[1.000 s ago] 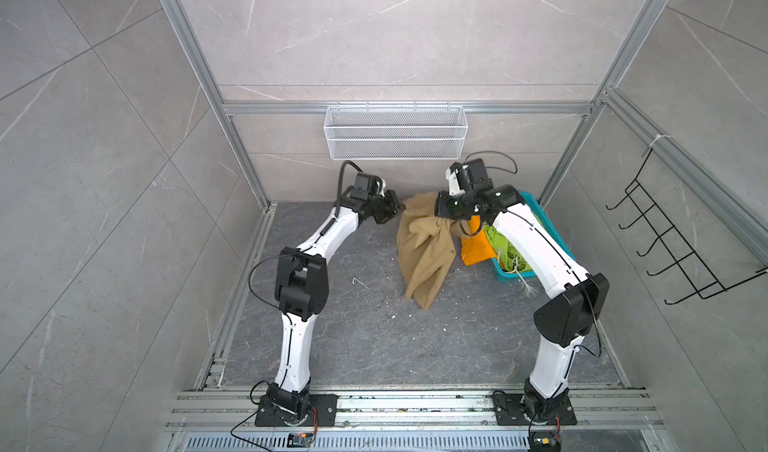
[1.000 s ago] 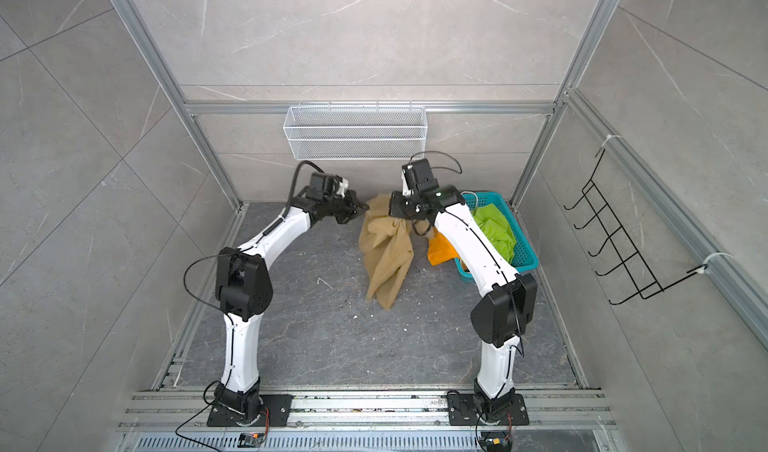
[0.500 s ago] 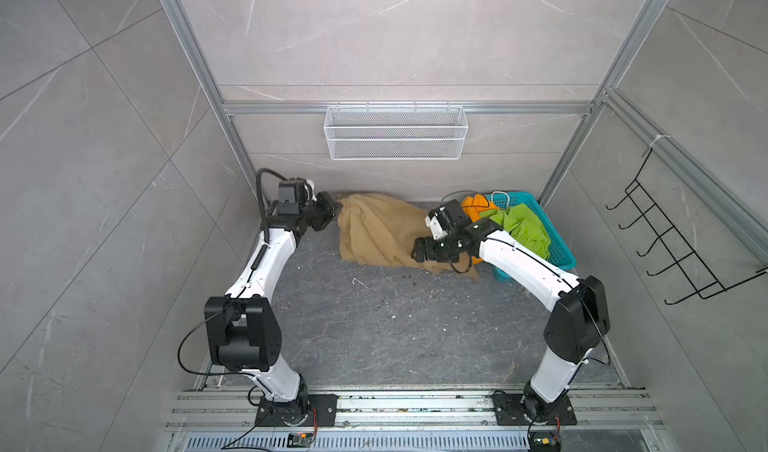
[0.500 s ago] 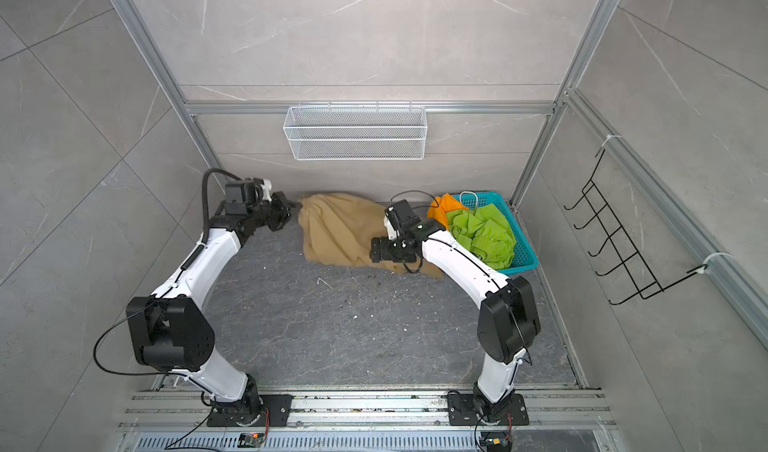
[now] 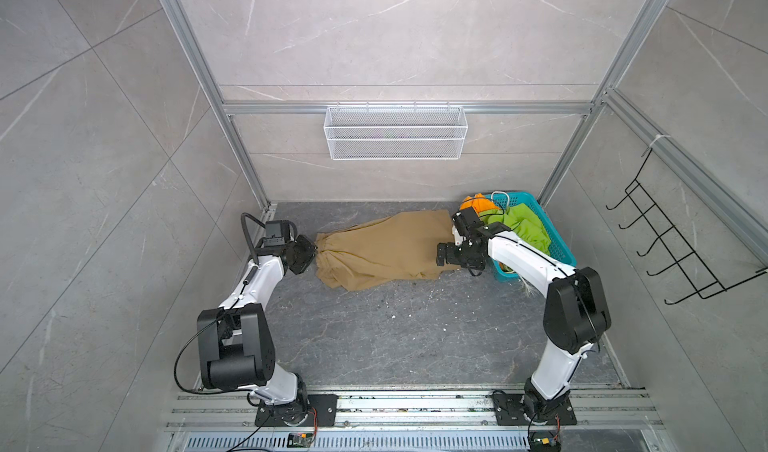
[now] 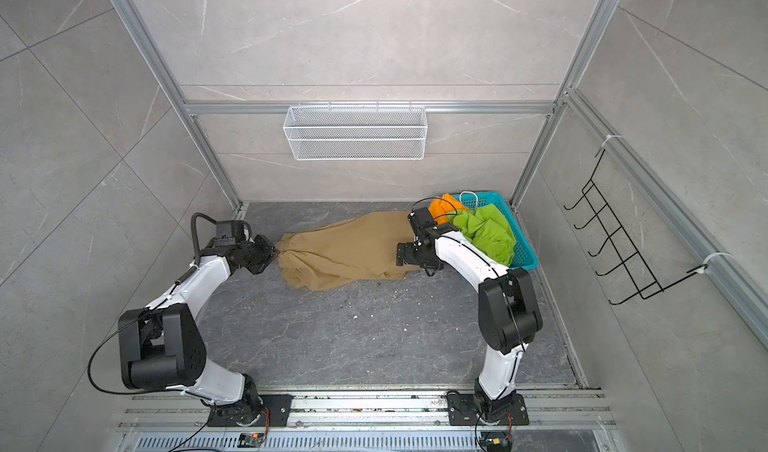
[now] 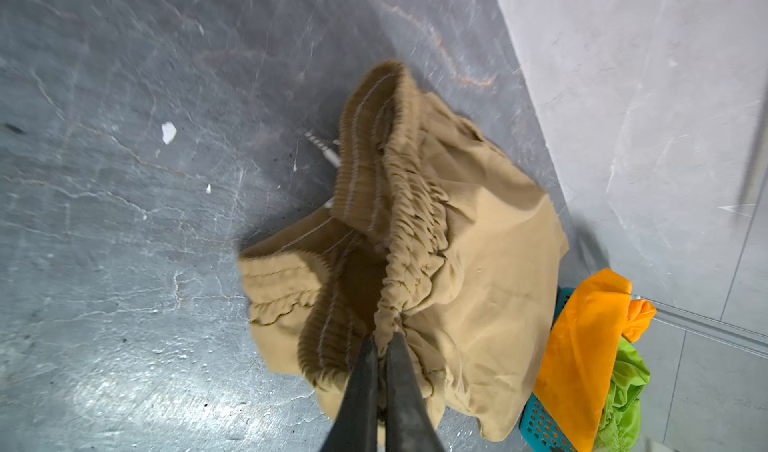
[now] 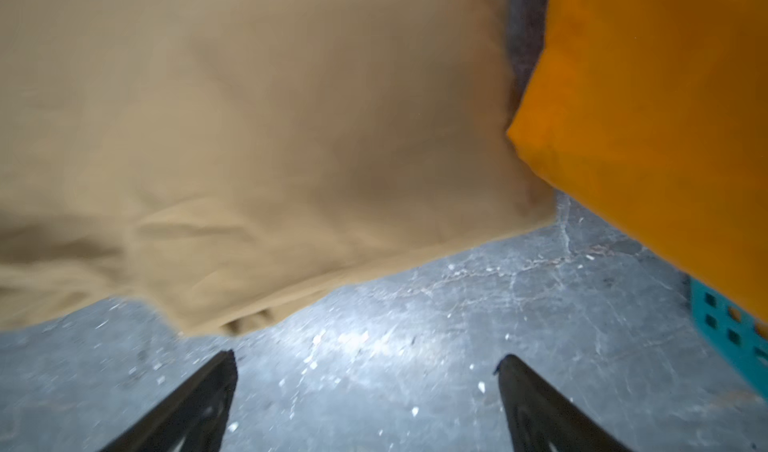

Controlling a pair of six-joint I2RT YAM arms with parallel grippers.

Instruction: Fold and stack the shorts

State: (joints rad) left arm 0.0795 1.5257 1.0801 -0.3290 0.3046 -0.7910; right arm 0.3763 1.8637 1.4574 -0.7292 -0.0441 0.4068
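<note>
Room, both top views: grey marbled wall tiles framed by aluminium rails; dark grey stone-look bench (image 5: 374, 337) flecked with pale specks.
Wall fixtures: one white wire basket (image 5: 395, 138) hung on the back wall; one black hook rack (image 5: 681, 238) on the right wall.
Count: three pairs of shorts, one teal basket (image 5: 561, 250), two arms.
Teal basket: stood in the bench's far right corner, holding the lime green shorts (image 5: 525, 227) and the orange shorts (image 5: 480, 202), the orange pair draped over its rim.
Khaki shorts (image 5: 386, 250): lay spread on the far part of the bench, between the left end effector (image 5: 312, 254) and the right end effector (image 5: 440, 256).
Left wrist view: left end effector (image 7: 384, 340) was clenched on the khaki shorts' gathered waistband; orange and green cloth filled the teal basket beyond.
Right wrist view: right end effector (image 8: 365, 362) had its jaws spread wide, gripping nothing, above the bench just beside the khaki hem; orange cloth overhung the teal basket's perforated wall.
</note>
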